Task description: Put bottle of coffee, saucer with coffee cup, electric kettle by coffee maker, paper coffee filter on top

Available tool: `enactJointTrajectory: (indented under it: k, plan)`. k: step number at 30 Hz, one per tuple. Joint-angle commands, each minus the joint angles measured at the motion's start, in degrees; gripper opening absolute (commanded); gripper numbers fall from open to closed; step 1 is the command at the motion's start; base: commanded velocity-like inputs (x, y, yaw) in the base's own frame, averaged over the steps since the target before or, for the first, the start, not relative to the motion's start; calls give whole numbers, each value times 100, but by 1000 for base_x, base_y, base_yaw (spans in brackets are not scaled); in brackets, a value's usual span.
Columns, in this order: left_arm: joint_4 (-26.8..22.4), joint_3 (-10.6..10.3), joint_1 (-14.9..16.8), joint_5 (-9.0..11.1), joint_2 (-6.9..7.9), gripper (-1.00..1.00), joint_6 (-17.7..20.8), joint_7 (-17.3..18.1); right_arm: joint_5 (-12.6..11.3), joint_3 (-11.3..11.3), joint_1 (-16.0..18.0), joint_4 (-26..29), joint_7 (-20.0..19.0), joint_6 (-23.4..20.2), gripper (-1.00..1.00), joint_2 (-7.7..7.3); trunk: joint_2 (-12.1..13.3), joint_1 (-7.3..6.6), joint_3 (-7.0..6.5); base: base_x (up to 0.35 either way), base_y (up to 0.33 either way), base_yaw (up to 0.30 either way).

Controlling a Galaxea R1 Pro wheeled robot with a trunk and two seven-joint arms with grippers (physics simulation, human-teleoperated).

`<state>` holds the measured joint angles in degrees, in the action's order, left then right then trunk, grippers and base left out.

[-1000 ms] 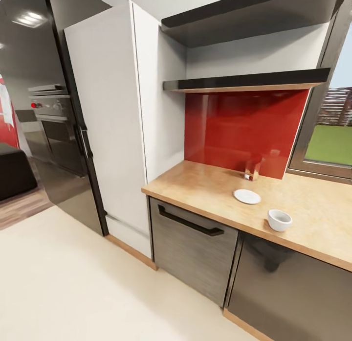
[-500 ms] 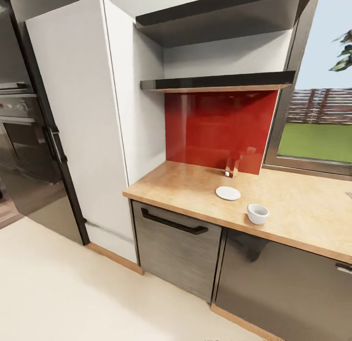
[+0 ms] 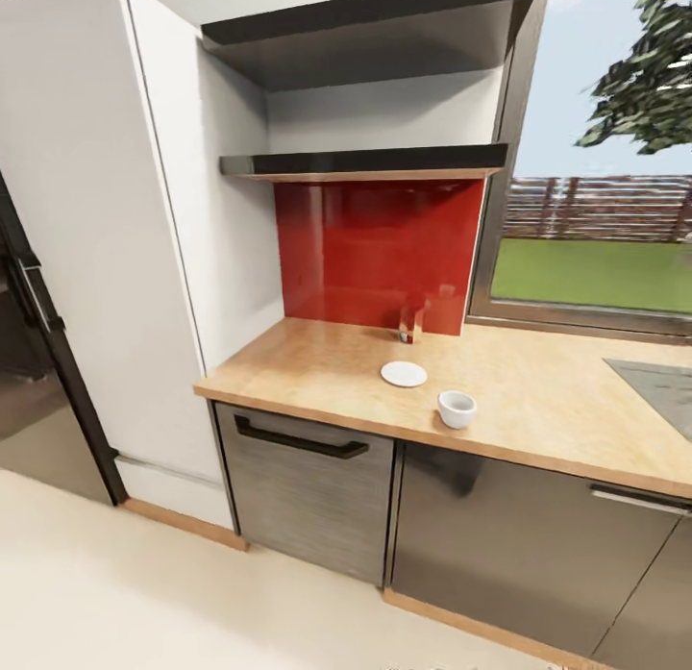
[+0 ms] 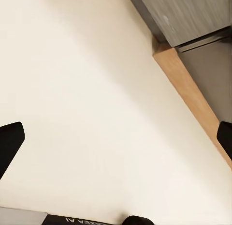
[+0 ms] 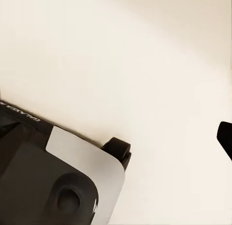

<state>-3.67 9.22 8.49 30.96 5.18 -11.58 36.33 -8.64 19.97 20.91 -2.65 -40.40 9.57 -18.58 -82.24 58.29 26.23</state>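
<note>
Black left fingertips [image 4: 10,140] sit at opposite edges of the wrist view, spread wide, nothing between them, aimed down at the floor [image 4: 96,89] by the cabinet kickboard [image 4: 193,97]. Right gripper: one dark tip at the frame edge, so I cannot tell its spread; it hangs over the robot base [image 5: 53,181]. Arms look stowed for driving. Ahead, the countertop [image 3: 538,401] carries the saucer [image 3: 404,373] and, near it but apart, the cup [image 3: 457,409], not on the saucer. Small holder [image 3: 410,324] stands at the red backsplash [image 3: 375,257]. Sink [image 3: 658,382] corner at right.
</note>
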Motion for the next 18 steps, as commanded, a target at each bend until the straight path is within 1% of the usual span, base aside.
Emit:
enactJointTrajectory:
  k: [1,16,18]
  plan:
    - [7,45,3,-37,1,100,-20,23,-57,51,11,-25,-23,36,100,3,-4,0,6,0,0,-282]
    - [7,45,3,-37,1,100,-20,23,-54,51,11,-21,-21,38,100,3,-4,0,6,0,0,-282]
    - [7,45,3,-37,1,100,-20,23,-55,51,12,-23,-21,42,100,3,-4,0,6,8,47,-220]
